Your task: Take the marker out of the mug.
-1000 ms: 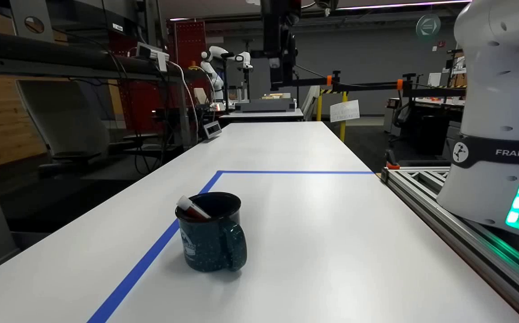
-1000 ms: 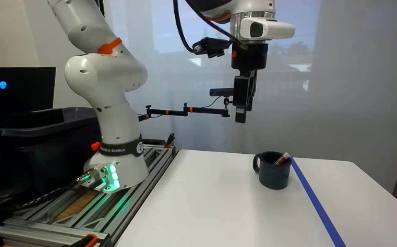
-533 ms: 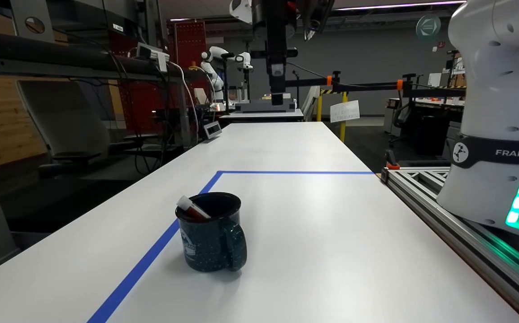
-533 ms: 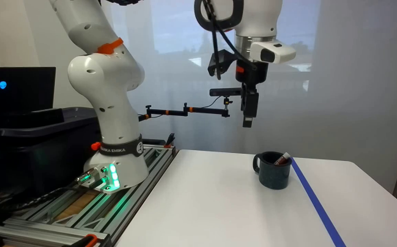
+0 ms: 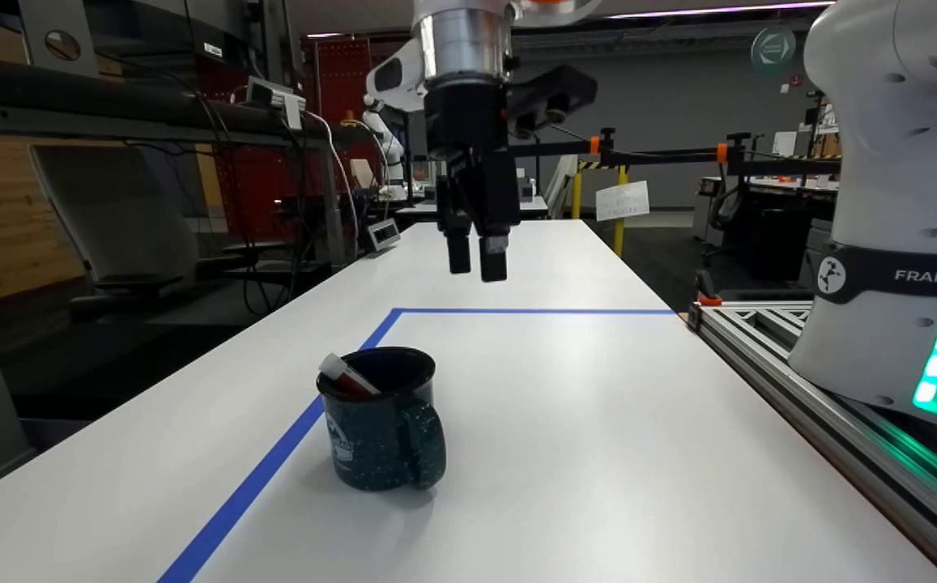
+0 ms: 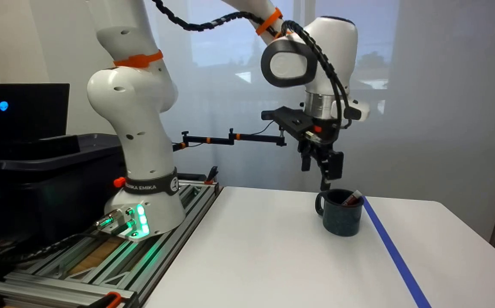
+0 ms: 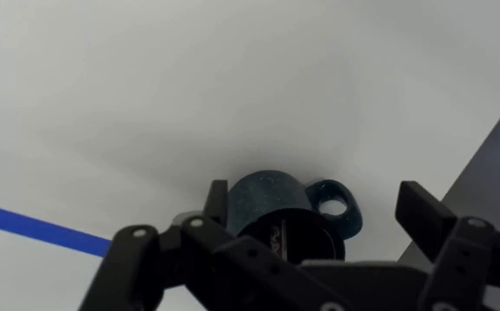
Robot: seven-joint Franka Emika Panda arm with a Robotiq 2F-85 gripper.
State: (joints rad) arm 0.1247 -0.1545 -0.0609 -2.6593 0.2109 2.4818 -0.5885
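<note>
The dark navy-blue mug (image 5: 379,449) stands upright on the white table; it also shows in an exterior view (image 6: 342,220) and in the wrist view (image 7: 265,192). The reddish-brown marker (image 5: 350,378) leans inside the mug, its whitish end sticking out over the rim on the side away from the handle. It shows too in an exterior view (image 6: 351,198) and partly in the wrist view (image 7: 278,242), where a finger hides its upper end. My gripper (image 5: 476,261) hangs above the table, higher than the mug and apart from it. In the wrist view its fingers (image 7: 316,201) are spread wide and empty.
Blue tape (image 5: 274,457) runs along the table beside the mug. The robot base (image 6: 144,214) stands on a metal frame (image 6: 174,239) at the table's edge. A camera arm (image 6: 230,138) reaches in at the back. A small grey box (image 5: 384,235) sits at the far table edge.
The arm has come down and the wrist has turned, bringing the gripper lower and closer to the mug. Both fingers now show apart. The mug and marker have not moved.
</note>
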